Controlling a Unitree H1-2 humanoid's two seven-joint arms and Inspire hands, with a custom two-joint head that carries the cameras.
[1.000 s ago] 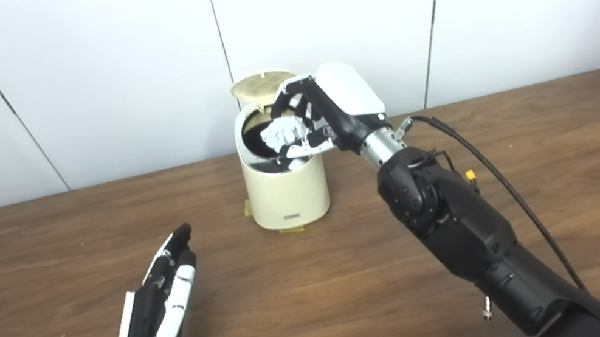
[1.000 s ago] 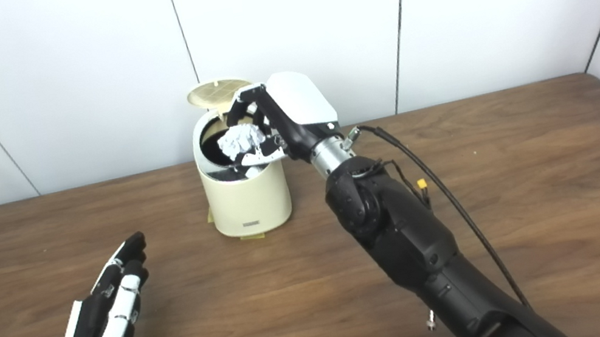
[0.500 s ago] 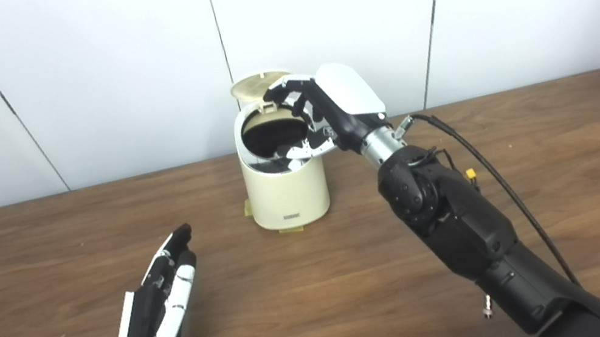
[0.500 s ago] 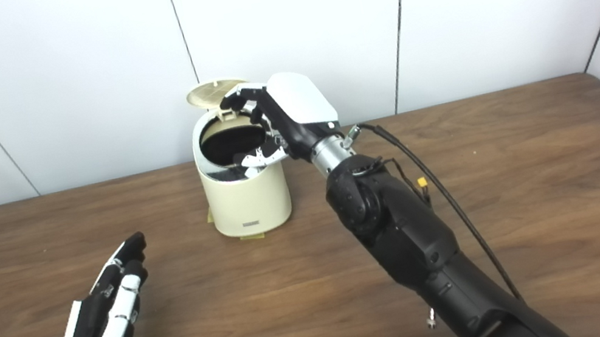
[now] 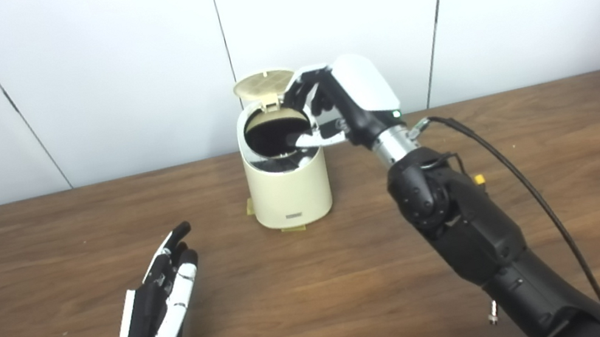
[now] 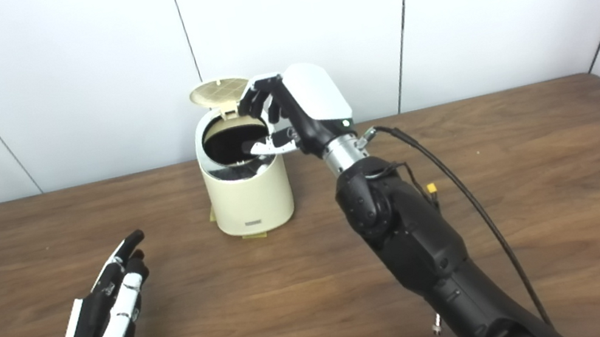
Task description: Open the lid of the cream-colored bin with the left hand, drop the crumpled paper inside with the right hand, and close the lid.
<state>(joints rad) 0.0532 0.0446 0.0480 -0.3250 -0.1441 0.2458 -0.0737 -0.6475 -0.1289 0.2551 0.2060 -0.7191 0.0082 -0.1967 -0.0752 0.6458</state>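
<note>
Left eye view: right hand [image 5: 335, 106] (paper gone) now curled empty beside bin [image 5: 289, 189]; left hand [image 5: 159, 298] flat.

Bin [image 6: 248, 199] lid [image 6: 219, 91] up — right hand [image 6: 299, 110] curled, empty, at the rim; left hand [image 6: 106, 311] flat.

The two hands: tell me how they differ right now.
The left hand is held above the table, well short of the bin; the right hand is raised beside the bin's open mouth. The left hand's fingers are stretched out straight; the right hand's are curled loosely apart. Both are black and white, and both hold nothing.
</note>
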